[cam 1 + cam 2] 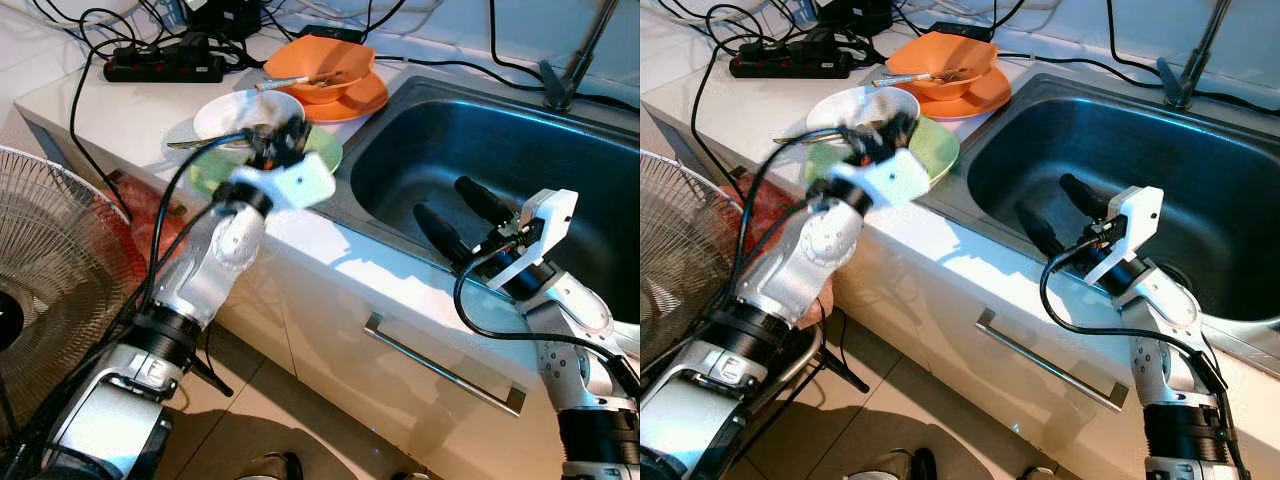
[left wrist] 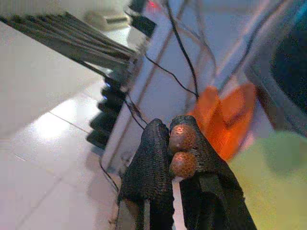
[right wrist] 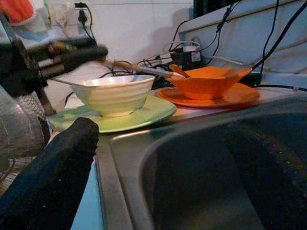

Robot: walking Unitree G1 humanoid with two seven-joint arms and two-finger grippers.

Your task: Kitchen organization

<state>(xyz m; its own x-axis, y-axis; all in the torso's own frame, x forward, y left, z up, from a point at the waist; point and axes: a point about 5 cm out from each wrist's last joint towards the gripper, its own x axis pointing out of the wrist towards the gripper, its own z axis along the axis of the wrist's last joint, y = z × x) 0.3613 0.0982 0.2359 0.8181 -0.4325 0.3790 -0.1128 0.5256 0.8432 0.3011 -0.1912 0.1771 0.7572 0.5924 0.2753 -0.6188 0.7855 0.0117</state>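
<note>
A white bowl (image 1: 240, 110) with a silver spoon (image 1: 195, 142) in it stands on a green plate (image 1: 325, 150) near the counter's front edge. My left gripper (image 1: 280, 135) hovers at the bowl's near rim. In the left wrist view its fingers (image 2: 148, 163) are closed on something with two rounded brown ends. Behind sits an orange bowl (image 1: 320, 65) holding utensils, on an orange plate (image 1: 365, 100). My right gripper (image 1: 440, 197) stands open over the front edge of the steel sink (image 1: 480, 130), holding nothing.
A black power strip (image 1: 165, 68) and tangled cables lie at the back of the counter. A faucet (image 1: 570, 70) rises behind the sink. A floor fan (image 1: 50, 260) stands at the left. A drawer handle (image 1: 440, 365) sits below the counter edge.
</note>
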